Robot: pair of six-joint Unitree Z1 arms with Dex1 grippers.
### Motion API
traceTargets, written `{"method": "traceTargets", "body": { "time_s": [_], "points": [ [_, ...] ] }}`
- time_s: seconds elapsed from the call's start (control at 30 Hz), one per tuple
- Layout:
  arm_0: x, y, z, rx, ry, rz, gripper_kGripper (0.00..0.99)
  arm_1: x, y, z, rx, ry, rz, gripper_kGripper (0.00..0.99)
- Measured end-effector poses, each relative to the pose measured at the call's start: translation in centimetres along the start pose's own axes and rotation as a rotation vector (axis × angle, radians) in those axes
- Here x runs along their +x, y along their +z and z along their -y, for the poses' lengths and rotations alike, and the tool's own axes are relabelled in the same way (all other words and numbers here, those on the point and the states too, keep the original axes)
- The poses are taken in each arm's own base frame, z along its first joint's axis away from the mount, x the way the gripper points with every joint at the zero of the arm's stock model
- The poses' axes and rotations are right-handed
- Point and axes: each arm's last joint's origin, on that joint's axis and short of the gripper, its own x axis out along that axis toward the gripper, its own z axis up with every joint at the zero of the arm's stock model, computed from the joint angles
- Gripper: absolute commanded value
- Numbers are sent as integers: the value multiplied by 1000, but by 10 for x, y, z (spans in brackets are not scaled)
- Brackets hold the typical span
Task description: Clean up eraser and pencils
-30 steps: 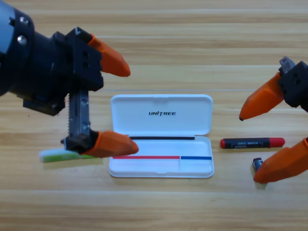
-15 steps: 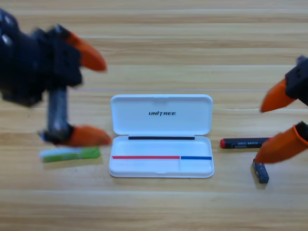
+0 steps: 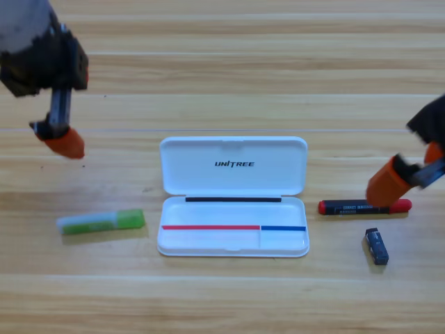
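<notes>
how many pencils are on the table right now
1. The pencil lies right of the open case, its right part under the right hand. None shows inside the case, and none near the left hand at upper left.

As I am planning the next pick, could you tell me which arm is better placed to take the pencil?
The right. Its gripper hangs above the pencil, which lies right of the white case. The left gripper is at the upper left, beyond the case, nearer the green marker.
</notes>
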Motion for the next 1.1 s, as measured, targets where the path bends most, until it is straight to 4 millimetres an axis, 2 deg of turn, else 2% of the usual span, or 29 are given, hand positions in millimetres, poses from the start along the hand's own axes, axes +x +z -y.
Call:
{"method": "traceTargets", "body": {
  "time_s": [0.07, 0.17, 0.33, 0.57, 0.73, 0.83, 0.97, 1.1],
  "points": [
    [19, 0, -4, -12, -39, -43, 986, 21, 2, -2, 137, -17, -62, 990],
    [41, 0, -5, -20, -105, -82, 985, 57, 3, -4, 232, -53, -171, 988],
    [63, 0, 1, -29, -183, -116, 985, 102, 4, -6, 287, -80, -297, 989],
    [82, -3, 11, -44, -222, -142, 983, 127, 8, 2, 363, -106, -327, 920],
    [94, -8, 19, -46, -232, -153, 983, 140, 13, 13, 398, -109, -324, 822],
    [97, -9, 20, -47, -230, -151, 985, 146, 14, 16, 408, -106, -330, 819],
    [99, -7, 20, -52, -215, -134, 986, 148, 14, 17, 420, -86, -336, 716],
    [103, -5, 19, -57, -196, -112, 986, 155, 13, 17, 426, -74, -362, 360]
  ]
}}
